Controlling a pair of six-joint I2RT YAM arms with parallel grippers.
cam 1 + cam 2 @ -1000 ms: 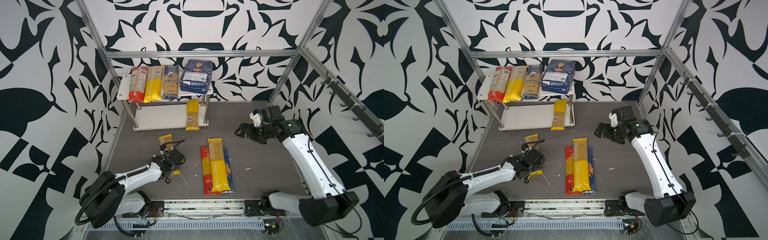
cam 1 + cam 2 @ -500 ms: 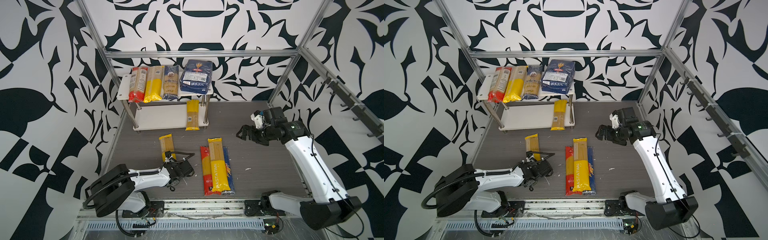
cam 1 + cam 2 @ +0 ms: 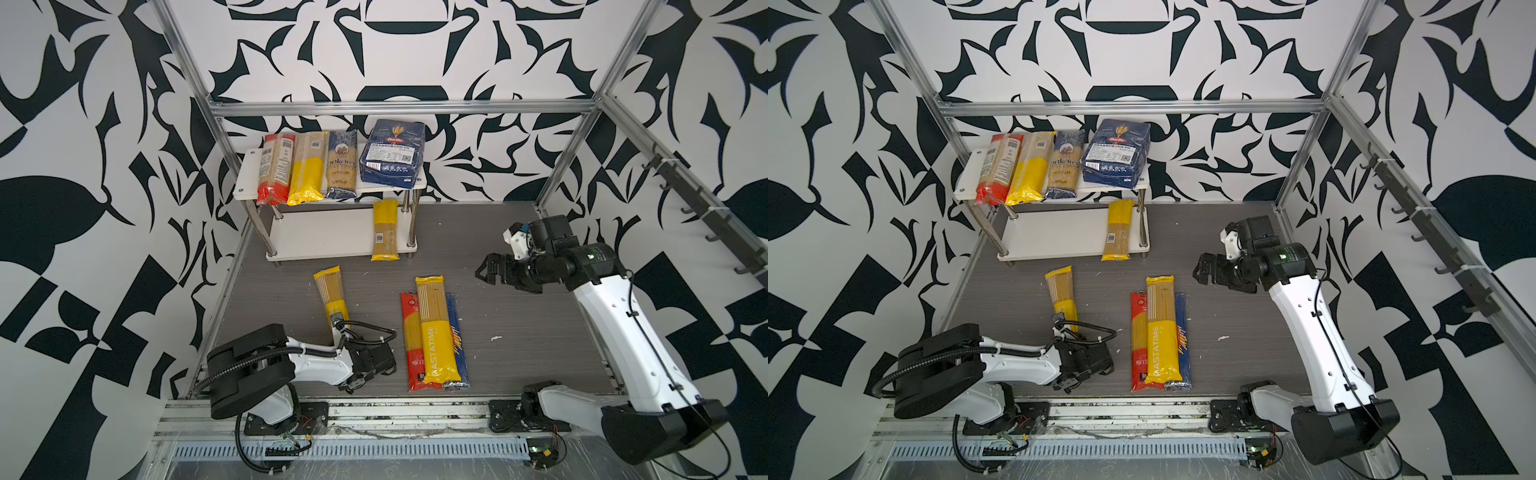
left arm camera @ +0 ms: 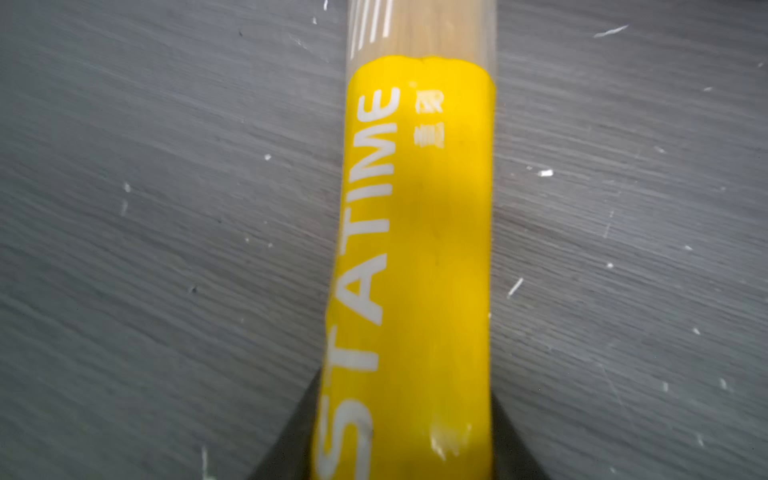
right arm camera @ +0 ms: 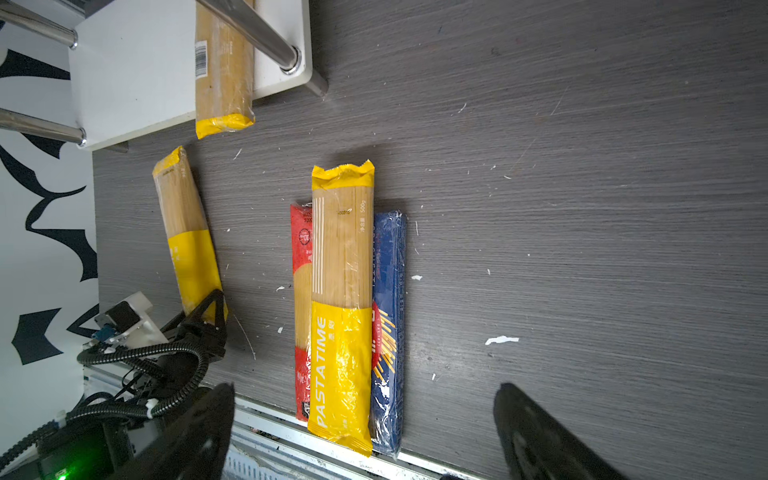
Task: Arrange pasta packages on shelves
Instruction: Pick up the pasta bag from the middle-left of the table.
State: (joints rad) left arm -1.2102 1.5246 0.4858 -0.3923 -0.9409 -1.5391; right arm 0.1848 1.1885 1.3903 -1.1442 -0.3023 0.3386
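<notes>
**Left hand has the near end of the pack, and the pack points right at the shelves**

The whole next move comes down to one line-up, imo. The loose yellow pack (image 3: 329,286) lies flat on the desk (image 3: 519,332), toward the front left. Its long axis runs from the front edge back toward the shelves (image 3: 245,185), with the far end leaning a touch left.

The left hand (image 4: 404,399) sits at the near end and is closed on it. In the left wrist view both fingers (image 4: 291,432) press against the yellow sides, and the hand looks straight down the length of the pack. So the hand, the pack and the lower board (image 3: 324,237) are pretty much in one row, with the pack's far end near the board's front edge but not touching it.

The lower board is bare except for one yellow pack on it (image 3: 384,228) at the right end, which hangs a bit over the front edge. My guess is the held pack goes in lengthwise to the left of that one. Gripped by one end, a long bag will probably droop, so watch the far tip against the board's edge.

The right hand (image 3: 486,270) hangs wide open over the right side of the desk, empty and well away from this pack, so the left arm is clearly the nearer one. The pile of three (image 3: 436,328) lies between the two hands near the front edge.
</notes>
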